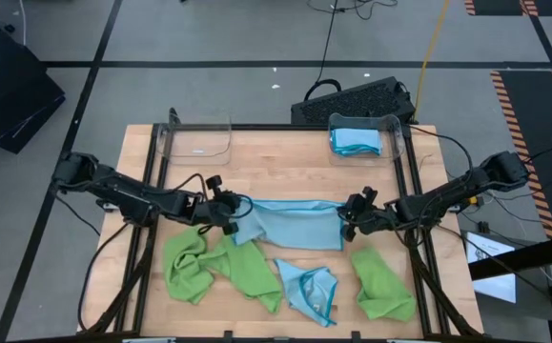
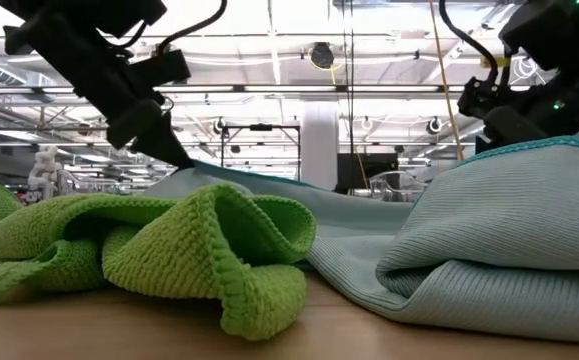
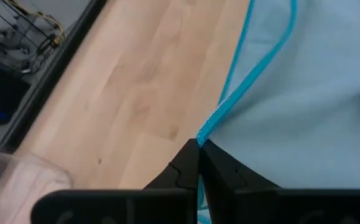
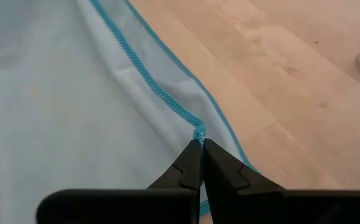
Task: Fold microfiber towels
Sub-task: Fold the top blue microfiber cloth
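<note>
A light blue microfiber towel (image 1: 293, 225) with teal edging is stretched between my two grippers over the middle of the table. My left gripper (image 1: 234, 215) is shut on its left end, my right gripper (image 1: 345, 219) on its right end. Lime green towels (image 1: 220, 264) lie crumpled on the table nearer the front, another green one (image 1: 382, 281) at the front right. A second light blue towel (image 1: 309, 289) lies bunched at the front middle. In the low view the green towel (image 2: 169, 255) and a blue towel (image 2: 509, 250) fill the foreground. My left gripper pinches the towel's teal edge at a corner (image 3: 203, 134) between its two fingertips, slanting down from the table's left. The cloth spreads away from the fingers toward the right. My right gripper pinches the teal edging at a corner (image 4: 198, 132), where two hemmed edges meet, between its fingertips, slanting down from the table's right. More than one layer seems caught. The towel runs taut toward the left gripper.
Two clear plastic bins stand at the table's far edge: the left one (image 1: 197, 139) holds nothing I can see, the right one (image 1: 361, 141) holds folded blue towels. Bare wood (image 1: 276, 171) lies between the bins and the held towel.
</note>
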